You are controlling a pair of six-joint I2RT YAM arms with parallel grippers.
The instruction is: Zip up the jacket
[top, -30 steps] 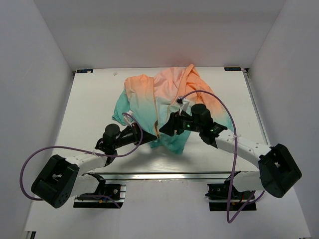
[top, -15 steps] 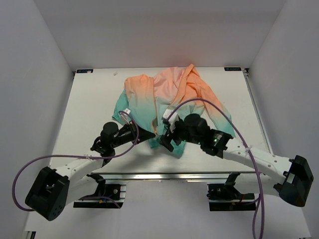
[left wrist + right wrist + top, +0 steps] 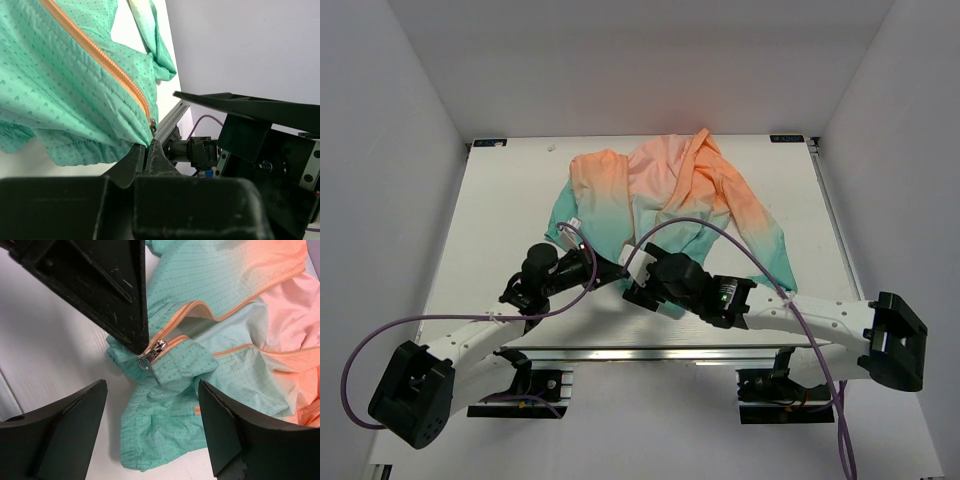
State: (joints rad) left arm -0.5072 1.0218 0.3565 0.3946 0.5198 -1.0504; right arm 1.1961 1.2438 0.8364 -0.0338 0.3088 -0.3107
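Peach-to-teal hooded jacket: thin soft cloth, matt, crinkled, with a fine dotted print.
Orange zipper tape: woven, ribbed, matt.
Small silver zipper pull: glossy metal.
Right gripper's black wedge-shaped fingers: hard plastic, matt, faintly scuffed.
White flat table: smooth, matt.

left gripper: fingers pinched together | right gripper: fingers spread wide

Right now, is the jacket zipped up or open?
Open. The silver zipper pull sits low at the teal hem, and above it the two orange zipper edges of the jacket spread apart.
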